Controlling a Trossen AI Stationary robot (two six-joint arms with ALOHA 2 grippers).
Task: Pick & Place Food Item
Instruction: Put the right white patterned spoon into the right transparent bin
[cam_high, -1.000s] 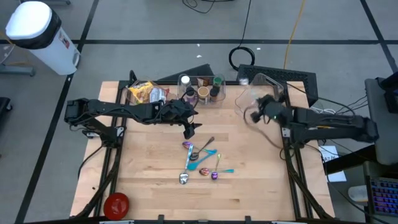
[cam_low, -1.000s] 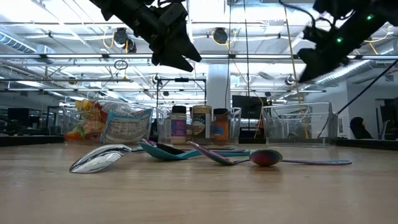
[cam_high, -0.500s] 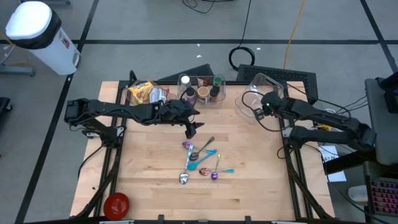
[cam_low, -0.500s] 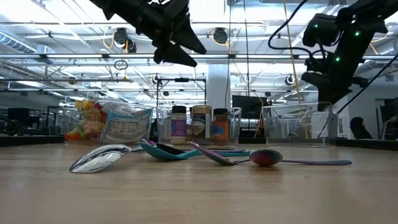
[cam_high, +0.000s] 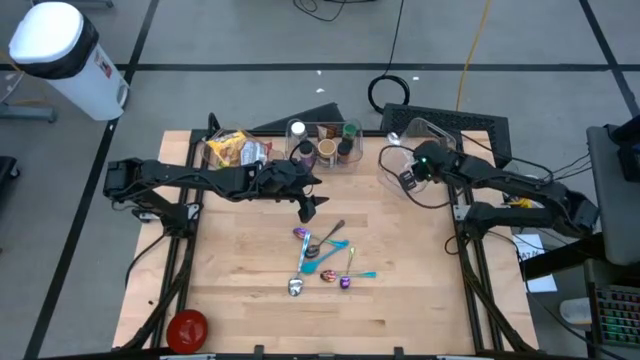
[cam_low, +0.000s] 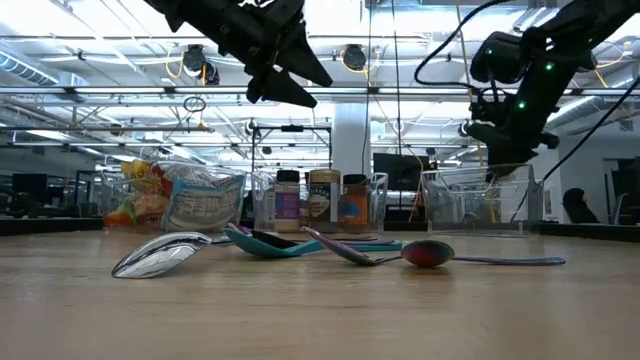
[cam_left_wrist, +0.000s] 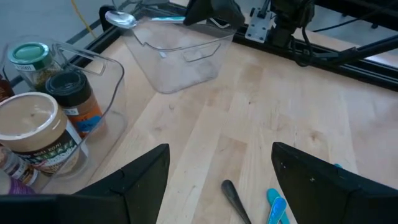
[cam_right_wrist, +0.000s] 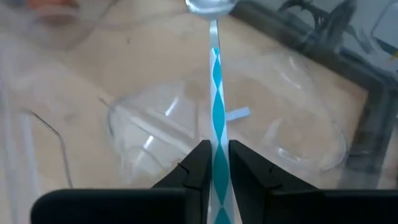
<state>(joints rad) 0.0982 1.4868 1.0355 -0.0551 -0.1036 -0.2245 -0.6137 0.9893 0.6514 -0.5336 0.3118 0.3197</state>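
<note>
While the right gripper (cam_right_wrist: 215, 163) pinches its handle between both fingers, the teal-and-white striped spoon with a silver bowl (cam_right_wrist: 215, 93) hangs over the clear plastic bin (cam_high: 425, 150) at the table's back right corner. The right wrist view shows that grip plainly; from above, the spoon's bowl shows clear of the arm's cables. In the left wrist view the silver bowl (cam_left_wrist: 120, 18) pokes out over the bin's far rim.

Just beside the bin's left side stands a clear organizer (cam_high: 325, 145) holding spice jars, among them an orange-labelled, black-capped jar (cam_left_wrist: 74, 99) and a green-lidded one (cam_left_wrist: 30, 57). Further left lie crinkled snack bags (cam_high: 232, 150).

Between the arms, mid-table, a pile of coloured spoons (cam_high: 325, 260) lies tangled, well apart from the bin. The left gripper (cam_high: 306, 208) hovers above them, fingers spread and empty. A red round lid (cam_high: 187, 327) sits at the front left corner, visible only from above.
</note>
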